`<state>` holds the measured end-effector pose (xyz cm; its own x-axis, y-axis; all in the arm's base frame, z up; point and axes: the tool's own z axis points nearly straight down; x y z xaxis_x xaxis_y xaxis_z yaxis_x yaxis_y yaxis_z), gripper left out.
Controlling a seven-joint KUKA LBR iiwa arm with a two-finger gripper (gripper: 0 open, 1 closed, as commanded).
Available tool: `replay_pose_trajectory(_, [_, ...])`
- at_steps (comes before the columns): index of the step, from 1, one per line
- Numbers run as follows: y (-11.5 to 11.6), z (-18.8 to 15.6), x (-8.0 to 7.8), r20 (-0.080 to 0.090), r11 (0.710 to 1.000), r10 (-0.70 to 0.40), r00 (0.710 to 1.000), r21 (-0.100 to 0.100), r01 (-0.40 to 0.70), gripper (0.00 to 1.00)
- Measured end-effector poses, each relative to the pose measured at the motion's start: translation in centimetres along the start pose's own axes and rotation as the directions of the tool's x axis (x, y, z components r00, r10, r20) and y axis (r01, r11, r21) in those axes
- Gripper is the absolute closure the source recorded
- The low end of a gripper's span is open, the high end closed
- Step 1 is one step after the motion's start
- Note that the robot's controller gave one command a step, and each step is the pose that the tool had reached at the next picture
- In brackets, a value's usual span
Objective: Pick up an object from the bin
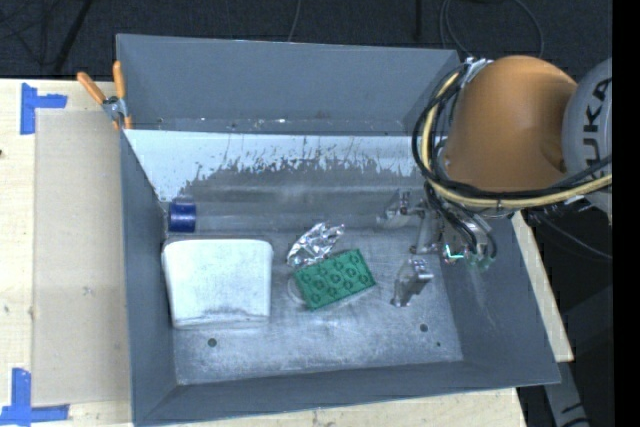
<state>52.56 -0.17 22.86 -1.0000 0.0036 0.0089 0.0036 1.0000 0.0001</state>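
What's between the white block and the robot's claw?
In the camera view, a green studded plastic plate and a crumpled silver foil wad lie between the white rectangular block and the gripper.

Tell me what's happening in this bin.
A robot arm reaches into the grey bin from the right, with its jaws low over bare floor on the bin's right side. Nearest to them, a little to their left and apart from them, lie a green studded plate and crumpled foil. Further left sit a white block and a small blue cylinder.
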Motion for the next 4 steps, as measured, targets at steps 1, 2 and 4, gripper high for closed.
replay_pose_trajectory(1, [4.3, 15.5, -3.8, 0.017, 0.979, -0.205, 0.979, 0.003, 0.205, 0.00])
replay_pose_trajectory(2, [3.5, 12.8, -3.2, 0.011, 0.990, -0.143, 0.990, 0.001, 0.143, 0.00])
replay_pose_trajectory(4, [3.1, 15.5, -2.7, 0.014, 0.999, -0.033, 0.999, -0.001, 0.033, 0.00])
